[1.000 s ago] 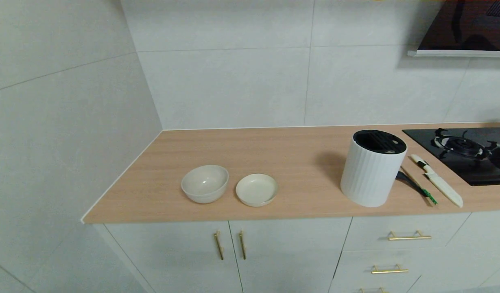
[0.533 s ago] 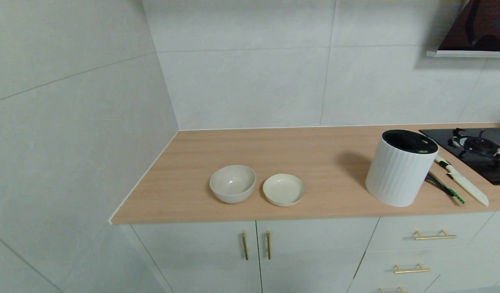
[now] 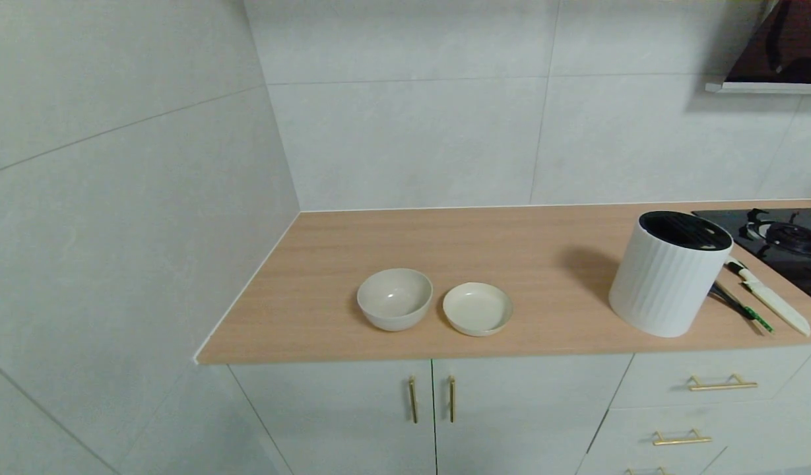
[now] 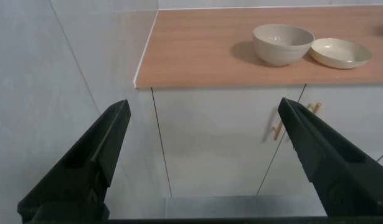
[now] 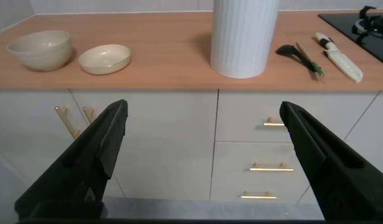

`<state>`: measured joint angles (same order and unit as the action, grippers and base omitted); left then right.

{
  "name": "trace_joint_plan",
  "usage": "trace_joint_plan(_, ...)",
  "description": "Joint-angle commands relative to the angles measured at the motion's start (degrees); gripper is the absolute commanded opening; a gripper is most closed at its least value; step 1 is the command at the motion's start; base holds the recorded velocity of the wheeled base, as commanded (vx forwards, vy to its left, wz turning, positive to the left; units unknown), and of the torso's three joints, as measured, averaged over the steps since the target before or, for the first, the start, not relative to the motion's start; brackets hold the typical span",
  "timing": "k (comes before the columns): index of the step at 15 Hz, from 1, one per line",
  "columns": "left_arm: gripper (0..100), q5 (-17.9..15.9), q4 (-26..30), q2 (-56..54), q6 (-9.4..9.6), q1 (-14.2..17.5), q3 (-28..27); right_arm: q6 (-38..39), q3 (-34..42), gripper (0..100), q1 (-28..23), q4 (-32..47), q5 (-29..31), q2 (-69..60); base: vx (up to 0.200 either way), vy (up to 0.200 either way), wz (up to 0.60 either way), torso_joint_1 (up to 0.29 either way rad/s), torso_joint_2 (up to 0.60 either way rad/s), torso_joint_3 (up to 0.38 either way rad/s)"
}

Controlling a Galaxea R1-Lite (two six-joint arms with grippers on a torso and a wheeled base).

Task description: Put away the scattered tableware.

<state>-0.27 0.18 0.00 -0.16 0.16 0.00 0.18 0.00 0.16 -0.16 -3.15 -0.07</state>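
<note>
- Tableware is all on the wooden countertop (image 3: 511,244). A deep bowl (image 3: 394,298) and a shallow dish (image 3: 478,307) sit side by side near the front edge, almost touching. Off to the robot's right there's a white ribbed holder (image 3: 669,274), with a dark-handled utensil (image 3: 735,302) and a white knife (image 3: 771,297) lying flat between it and the stove (image 3: 784,241).
- Left gripper (image 4: 202,106) and right gripper (image 5: 203,104) both point forward in front of the counter, above counter level. Fingers are spread wide with nothing in either, so nothing's picked up yet imo.
- What could go sideways: bowl and dish are so close that a finger coming down around one rim could shove the other. With the front edge that near, a shove could send one off.
- Utensil and knife lie flat on the wood, so there's little to get a finger under. A scraping grab might just skid them along. The utensil's head is also tucked against the holder's foot.
- Holder is tall, so a bump while dropping something into its slotted top could tip it.
- Versus a second ago: everything sits further right in the head view, wall and cabinets included. That's the camera swinging, not the stuff moving. Bowl, dish, holder and knife keep the same layout.
</note>
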Motion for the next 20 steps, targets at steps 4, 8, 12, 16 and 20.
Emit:
trace_joint_plan(4,100,0.0,0.0,0.0,-0.02,0.0,0.0,0.0,0.0,100,0.0,0.0,0.1,0.1,0.0,0.0,0.0,0.0,0.0,0.0)
trace_joint_plan(8,100,0.0,0.0,0.0,-0.02,0.0,0.0,0.0,0.0,100,0.0,0.0,0.1,0.1,0.0,0.0,0.0,0.0,0.0,0.0)
trace_joint_plan(12,100,0.0,0.0,0.0,-0.02,0.0,0.0,0.0,0.0,100,0.0,0.0,0.1,0.1,0.0,0.0,0.0,-0.057,0.13,0.073)
trace_joint_plan(16,100,0.0,0.0,0.0,-0.02,0.0,0.0,0.0,0.0,100,0.0,0.0,0.1,0.1,0.0,0.0,0.0,-0.189,0.42,0.214)
trace_joint_plan(20,100,0.0,0.0,0.0,-0.02,0.0,0.0,0.0,0.0,100,0.0,0.0,0.1,0.1,0.0,0.0,0.0,-0.249,0.55,0.293)
